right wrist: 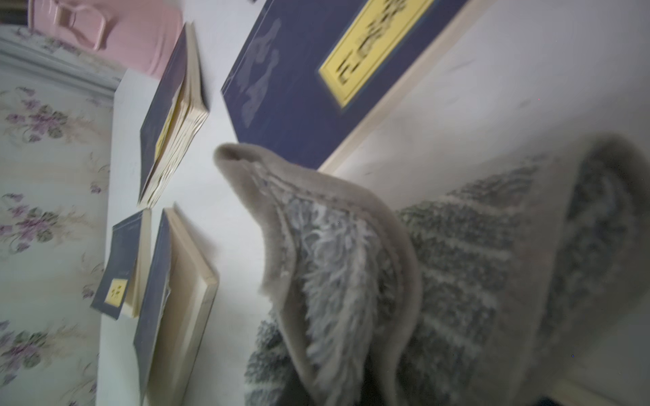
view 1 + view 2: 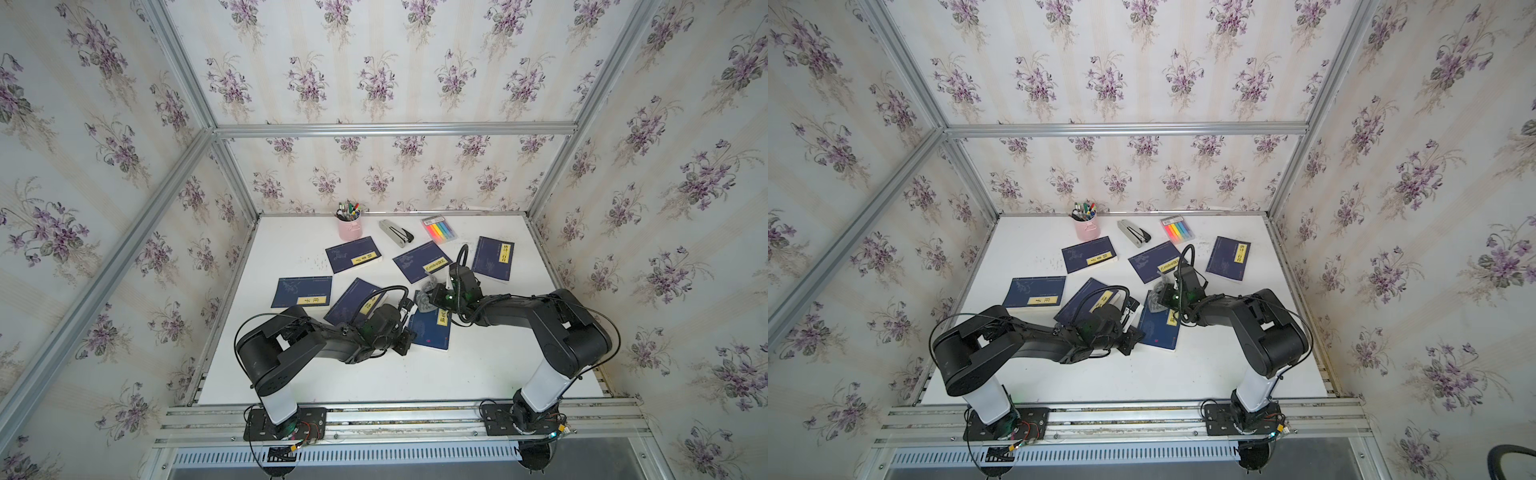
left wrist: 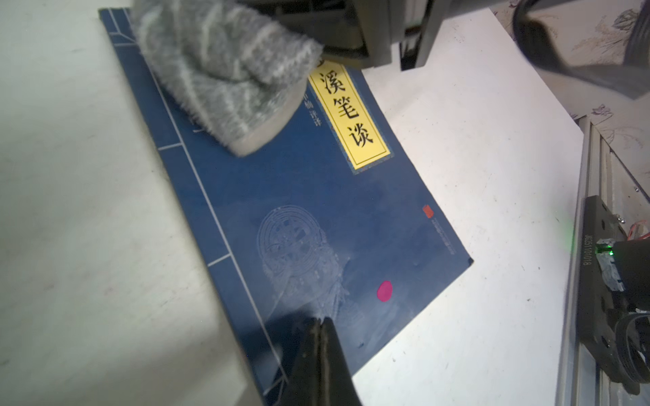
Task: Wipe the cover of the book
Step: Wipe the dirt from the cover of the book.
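Watching this from the remote station: the book (image 2: 432,334) I'm after lies flat, cover up, around the middle of the table (image 2: 478,374), right between the two arms. Left gripper (image 3: 322,321) has its jaws pinched together with nothing in them. In the left wrist view the tips sit down on the near end of the cover, close to the spine edge. Right gripper (image 2: 438,297) is clamped on the cloth (image 3: 225,70), a fluffy grey striped thing that hangs bunched out of it. Its free end looks to be resting on the far end of the cover, just beside the yellow label (image 3: 348,112). The right wrist view is mostly filled with cloth, so I can't make out the fingers themselves there. There's a pink spot (image 3: 384,291) on the cover near the left gripper's tips, well apart from the cloth. Five other books (image 2: 303,291) with the same blue covers lie scattered around — one just beside my book, partly under the left arm's wrist. Along the back edge there's a pink pen cup (image 2: 349,227), a stapler (image 2: 395,233) and a pack of highlighters (image 2: 439,228) — all well apart from both grippers
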